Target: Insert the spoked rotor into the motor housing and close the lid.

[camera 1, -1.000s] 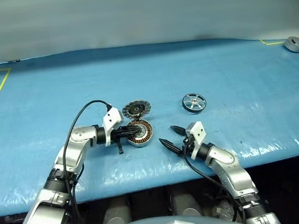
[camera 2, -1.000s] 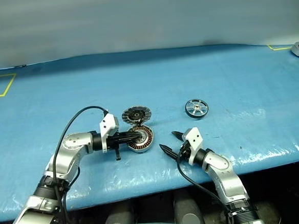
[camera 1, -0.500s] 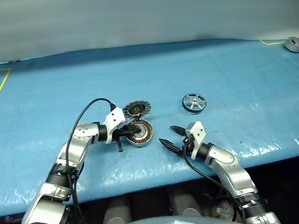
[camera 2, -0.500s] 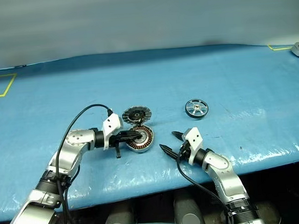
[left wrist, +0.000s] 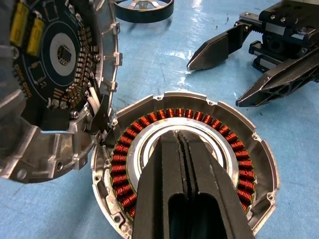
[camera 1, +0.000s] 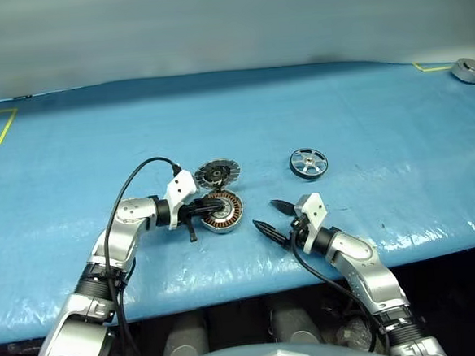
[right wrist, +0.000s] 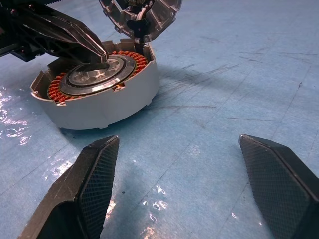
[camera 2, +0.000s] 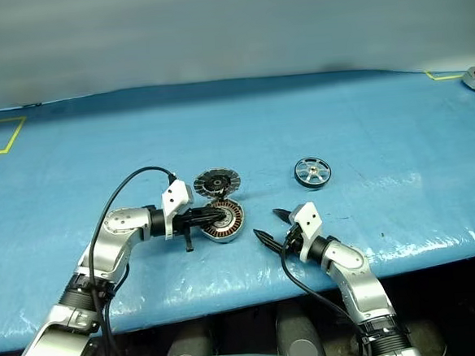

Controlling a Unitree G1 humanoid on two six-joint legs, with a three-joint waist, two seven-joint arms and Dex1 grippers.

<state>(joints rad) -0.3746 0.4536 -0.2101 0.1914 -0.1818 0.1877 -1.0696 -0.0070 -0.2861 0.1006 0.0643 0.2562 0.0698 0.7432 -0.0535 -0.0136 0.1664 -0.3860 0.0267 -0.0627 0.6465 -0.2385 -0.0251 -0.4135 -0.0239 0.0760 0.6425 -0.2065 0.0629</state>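
Little has shifted beyond the left arm's elbow swinging outward – its left gripper (left wrist: 182, 144) sits where it was, fingers pinched together and empty, tips over the bright centre ring of the motor housing (camera 1: 221, 210). Hinged off the housing's far edge, the lid (camera 1: 217, 174) stands open. To the housing's right waits the right gripper (camera 1: 271, 215), jaws spread wide, holding nothing. Beyond that, well apart from the housing, lies the spoked rotor (camera 1: 308, 162) – untouched. The risk: those closed tips press or drag on the housing, skidding it across the blue table cover (camera 1: 364, 120) or scraping the copper windings (left wrist: 124, 154).
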